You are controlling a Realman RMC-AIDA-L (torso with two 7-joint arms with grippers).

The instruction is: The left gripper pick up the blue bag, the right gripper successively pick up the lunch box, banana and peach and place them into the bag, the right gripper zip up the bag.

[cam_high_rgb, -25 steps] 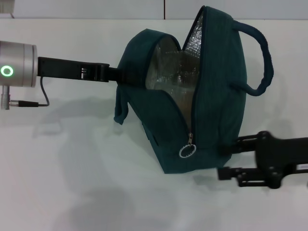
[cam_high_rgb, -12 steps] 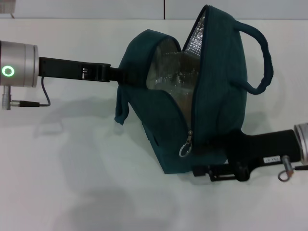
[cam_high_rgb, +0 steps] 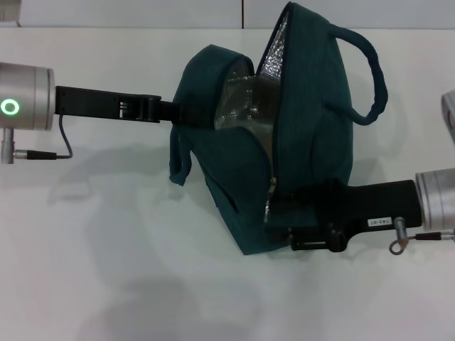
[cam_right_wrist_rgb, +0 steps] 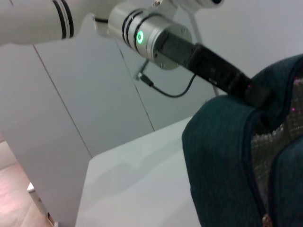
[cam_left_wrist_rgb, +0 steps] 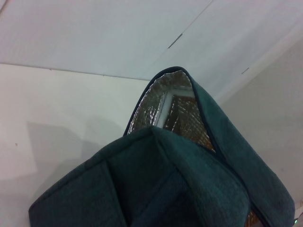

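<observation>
Bag (cam_high_rgb: pixel 313 135) between left pincer (cam_high_rgb: pixel 174 110) and right pincer (cam_high_rgb: pixel 281 213)

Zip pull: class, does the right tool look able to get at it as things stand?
Probably yes: the right tool is already against the zip pull on the bag, nothing between them.

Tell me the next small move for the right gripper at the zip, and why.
Probably close the right fingers on the zip pull. The right gripper sits right at the pull on the blue bag, whose mouth gapes above it, showing the foil lining. The left gripper holds the bag's far side, bracing it. The right fingers are still open and don't have the pull yet.
</observation>
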